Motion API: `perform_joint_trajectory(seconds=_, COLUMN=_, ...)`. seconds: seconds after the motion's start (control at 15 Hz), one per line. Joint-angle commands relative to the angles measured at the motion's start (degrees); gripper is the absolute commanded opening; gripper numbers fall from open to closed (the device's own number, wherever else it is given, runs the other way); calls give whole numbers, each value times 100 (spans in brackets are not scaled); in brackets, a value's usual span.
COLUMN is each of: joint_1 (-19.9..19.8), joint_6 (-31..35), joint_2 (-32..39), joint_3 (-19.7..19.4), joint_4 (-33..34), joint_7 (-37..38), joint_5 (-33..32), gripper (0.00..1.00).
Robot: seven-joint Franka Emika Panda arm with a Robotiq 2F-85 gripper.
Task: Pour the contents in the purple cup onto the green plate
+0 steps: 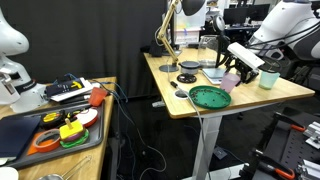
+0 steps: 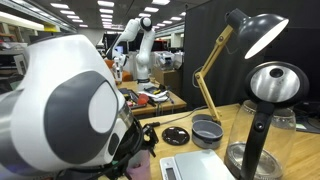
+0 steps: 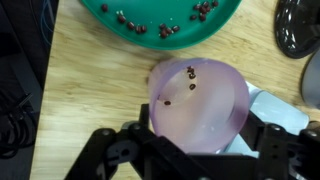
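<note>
The purple cup stands mouth-up on the wooden table, just short of the green plate, with a few dark bits on its inner wall. More of the contents lie scattered on the plate. My gripper straddles the cup, one black finger against each side. In an exterior view the gripper holds the cup low beside the plate, near the table's front corner. The robot's own body fills much of an exterior view and hides the plate and part of the cup there.
A pale mint cup stands past the gripper. Black discs, a desk lamp, a kettle, a grey bowl and a scale share the table. The table edge runs close on the cup's left.
</note>
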Motion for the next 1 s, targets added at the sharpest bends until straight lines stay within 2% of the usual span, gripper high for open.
perform_joint_trajectory(seconds=0.0, joint_1=-368, joint_6=-427, joint_2=5, joint_3=474, joint_4=-137, joint_7=-673, joint_5=1351, gripper=100)
perform_joint_trajectory(seconds=0.07, joint_1=-382, joint_6=-637, joint_2=-59, joint_3=532, joint_4=-156, joint_7=-840, joint_5=1775, gripper=100)
perform_joint_trajectory(seconds=0.13, joint_1=314, joint_6=-744, joint_2=12, joint_3=-188, joint_4=19, joint_7=-289, joint_5=1386, gripper=100)
perform_joint_trajectory(seconds=0.2, joint_1=-80, joint_6=-523, joint_2=86, joint_3=194, joint_4=-13, joint_7=-555, joint_5=1394, gripper=100)
perform_joint_trajectory(seconds=0.4, joint_1=198, joint_6=-622, joint_2=77, joint_3=-102, joint_4=14, joint_7=-390, joint_5=1392, gripper=100)
perform_joint_trajectory(seconds=0.93, joint_1=238, joint_6=-643, joint_2=77, joint_3=-129, joint_4=14, joint_7=-371, joint_5=1392, gripper=100)
